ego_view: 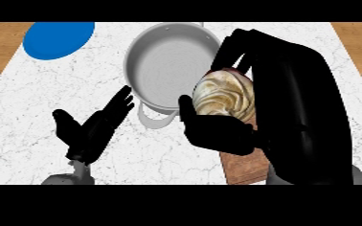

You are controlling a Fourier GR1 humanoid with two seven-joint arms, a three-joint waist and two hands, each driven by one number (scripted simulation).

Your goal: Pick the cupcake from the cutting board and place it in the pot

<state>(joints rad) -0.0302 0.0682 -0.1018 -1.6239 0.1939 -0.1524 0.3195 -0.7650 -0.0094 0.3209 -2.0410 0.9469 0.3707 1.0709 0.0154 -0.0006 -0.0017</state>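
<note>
My right hand (212,136) is curled around the cupcake (225,95), lifted just right of the pot (170,64); the pot lies leftward. My left hand (92,127) rests open, left of the pot's handle.

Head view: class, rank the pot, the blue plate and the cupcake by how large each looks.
1. Pot, largest.
2. Cupcake; held raised in the right hand, so nearness may enlarge it.
3. Blue plate, smallest; partly cut off by the edge.
</note>
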